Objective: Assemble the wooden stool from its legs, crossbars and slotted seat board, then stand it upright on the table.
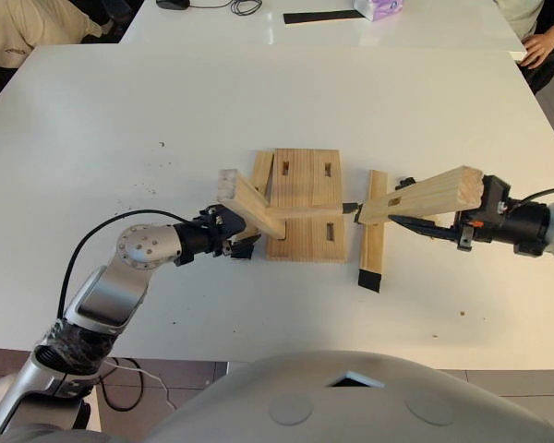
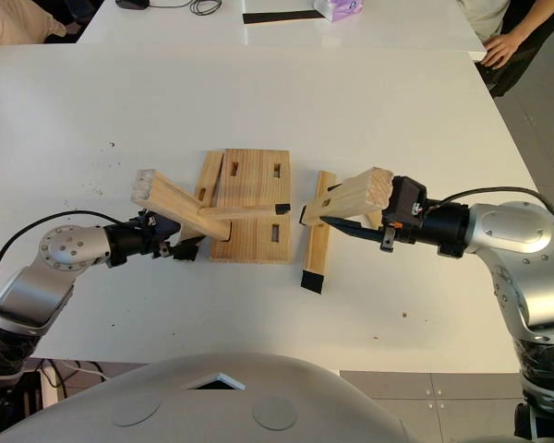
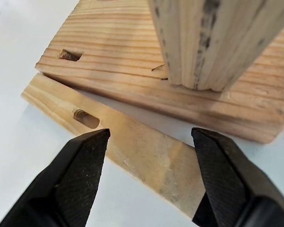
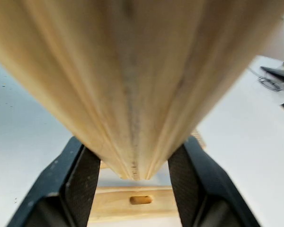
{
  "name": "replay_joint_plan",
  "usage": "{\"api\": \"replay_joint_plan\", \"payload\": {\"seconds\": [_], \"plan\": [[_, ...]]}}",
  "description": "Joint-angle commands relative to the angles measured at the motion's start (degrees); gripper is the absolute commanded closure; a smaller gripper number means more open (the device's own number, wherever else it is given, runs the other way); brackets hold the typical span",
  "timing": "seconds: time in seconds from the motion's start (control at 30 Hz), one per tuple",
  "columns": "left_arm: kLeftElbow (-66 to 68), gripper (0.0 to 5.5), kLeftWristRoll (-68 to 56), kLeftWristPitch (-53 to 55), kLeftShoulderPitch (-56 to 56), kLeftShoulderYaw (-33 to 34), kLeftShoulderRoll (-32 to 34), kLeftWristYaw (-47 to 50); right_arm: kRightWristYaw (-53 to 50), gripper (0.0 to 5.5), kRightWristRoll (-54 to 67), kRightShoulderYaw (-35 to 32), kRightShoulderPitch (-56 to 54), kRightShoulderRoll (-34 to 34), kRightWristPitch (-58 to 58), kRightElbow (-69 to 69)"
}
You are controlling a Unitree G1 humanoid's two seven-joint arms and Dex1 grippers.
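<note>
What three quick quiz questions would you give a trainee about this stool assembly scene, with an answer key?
1. True or false: the right gripper is shut on a leg.
2. How does the seat board lie? A) flat on the table; B) lifted in a gripper; C) standing on edge.
3. Fill in: the left gripper is ___.
Key: 1 true; 2 A; 3 open.
</note>
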Motion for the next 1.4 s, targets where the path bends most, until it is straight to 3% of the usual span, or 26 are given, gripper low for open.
{"api": "replay_joint_plan", "payload": {"seconds": [0.03,0.23,1.4], "plan": [[0.8,2.29,0.2,1.7,2.0,0.9,2.6,-2.2,-0.7,3.46,4.7,-0.8,-3.3,-0.5,4.4,-3.2],[-0.9,2.29,-2.7,2.6,-1.5,2.9,2.8,-4.8,-2.0,3.46,7.4,1.7,-3.7,0.4,8.4,-6.5],[-2.2,2.29,-6.7,0.5,-4.1,5.5,4.6,-13.4,1.4,3.46,2.2,8.9,-5.2,3.5,5.7,0.1]]}}
